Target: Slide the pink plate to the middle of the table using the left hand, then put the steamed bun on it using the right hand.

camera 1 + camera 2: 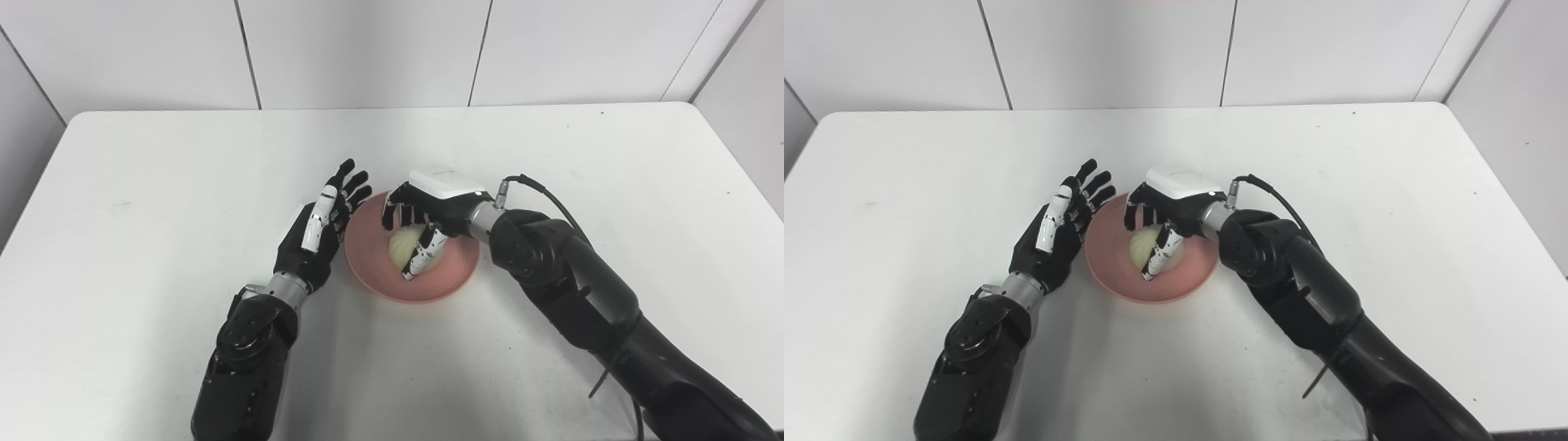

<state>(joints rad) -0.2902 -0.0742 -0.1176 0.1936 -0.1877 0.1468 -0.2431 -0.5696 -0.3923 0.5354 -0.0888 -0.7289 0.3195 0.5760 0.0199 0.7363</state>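
The pink plate (373, 269) sits mid-table. The right hand (429, 214), fingers curled around the steamed bun (407, 245), holds it over the plate; release remains. The left hand (318, 236), fingers spread and empty, waits at the plate's nine o'clock.

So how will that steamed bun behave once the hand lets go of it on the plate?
The steamed bun looks round and soft, so it probably dents under the right robot hand. It may roll slightly, though the pink plate dips inward.

Frame centre: right hand (1165, 211) curled round bun (1146, 246) over plate (1115, 269); left hand (1056, 229) open at plate's left rim.
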